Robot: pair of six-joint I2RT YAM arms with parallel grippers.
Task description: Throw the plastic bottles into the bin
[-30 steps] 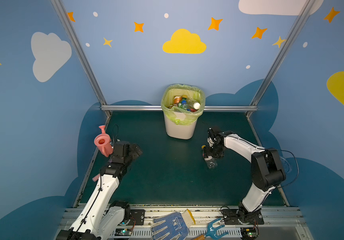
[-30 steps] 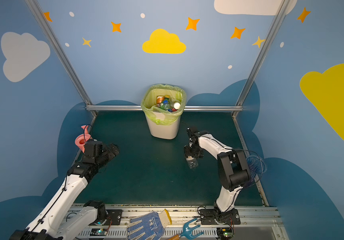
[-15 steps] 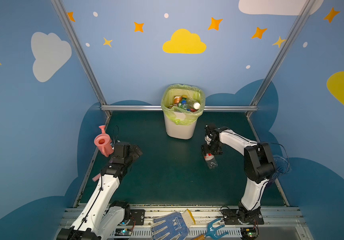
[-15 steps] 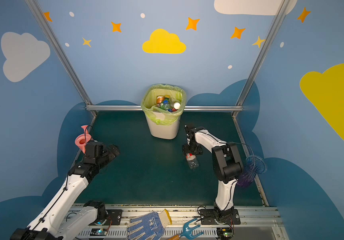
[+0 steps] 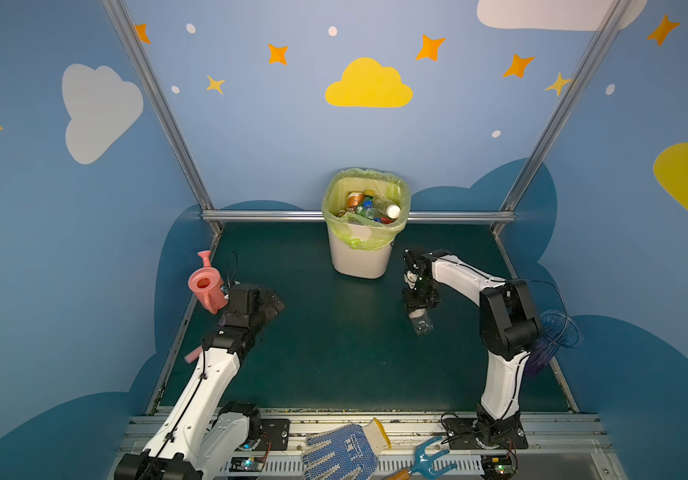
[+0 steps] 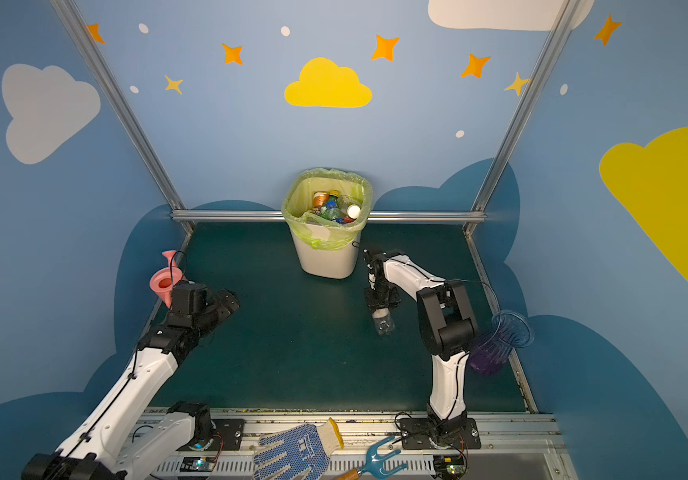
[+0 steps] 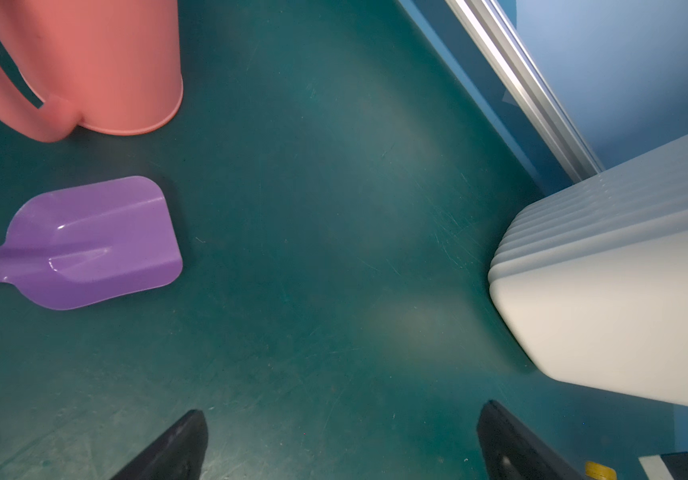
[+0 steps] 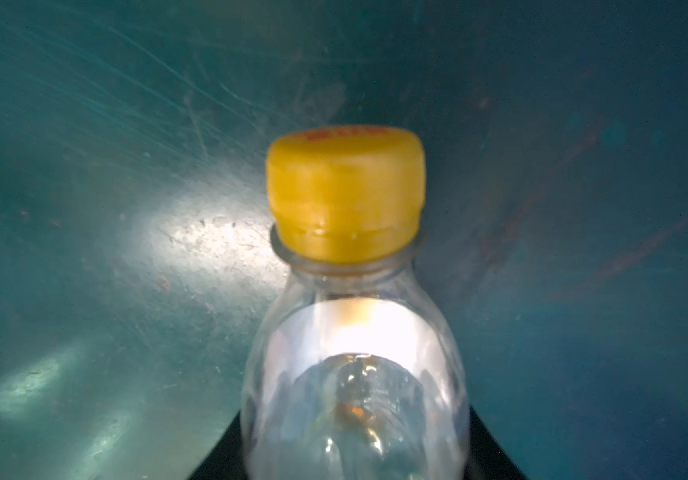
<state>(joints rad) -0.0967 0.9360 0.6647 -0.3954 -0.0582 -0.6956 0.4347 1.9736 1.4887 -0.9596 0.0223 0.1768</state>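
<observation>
Gripping the clear bottle around its body, right gripper is closed; yellow cap points toward the back wall, right of the bin. Looks empty, so probably light, thin-walled, slippery; mid-body hold suits. Left gripper gapes, empty.

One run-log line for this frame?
right end effector: shut on clear bottle | left end effector: open, empty | bin: holds bottles
</observation>
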